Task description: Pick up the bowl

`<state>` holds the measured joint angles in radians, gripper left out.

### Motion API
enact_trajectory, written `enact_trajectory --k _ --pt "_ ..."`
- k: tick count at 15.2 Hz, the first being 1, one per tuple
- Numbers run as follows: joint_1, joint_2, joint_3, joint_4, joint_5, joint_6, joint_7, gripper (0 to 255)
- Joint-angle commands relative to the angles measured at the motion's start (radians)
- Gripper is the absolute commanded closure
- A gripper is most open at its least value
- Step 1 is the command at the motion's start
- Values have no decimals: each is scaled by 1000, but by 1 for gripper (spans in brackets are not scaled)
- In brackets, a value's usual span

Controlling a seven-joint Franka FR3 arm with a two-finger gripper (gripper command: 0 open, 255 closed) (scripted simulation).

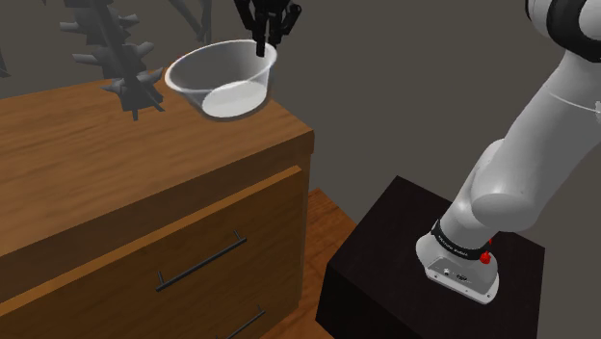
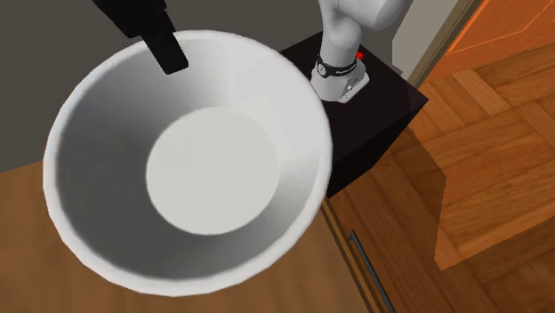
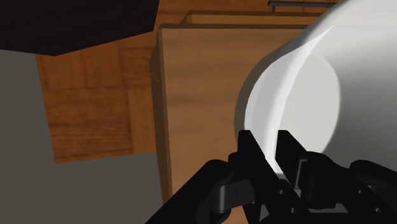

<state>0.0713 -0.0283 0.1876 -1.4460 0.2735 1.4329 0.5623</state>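
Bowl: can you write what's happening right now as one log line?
bowl: white, tilted, looks lifted | tool: shut on its rim | below: wooden dresser

- arm (image 1: 539, 135) — upper links cut off at the shoulder view's top edge.
- bowl (image 3: 299, 83) — one side cut off by the wrist view's edge.

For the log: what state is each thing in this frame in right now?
bowl: white, empty, tilted, held by its rim.
gripper: shut on the bowl's rim, one finger on each side of the wall.
top drawer: shut.
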Motion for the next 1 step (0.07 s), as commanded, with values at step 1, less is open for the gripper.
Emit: enact_trajectory --k 1 --pt "0 6 0 17 -1 -10 3 255"
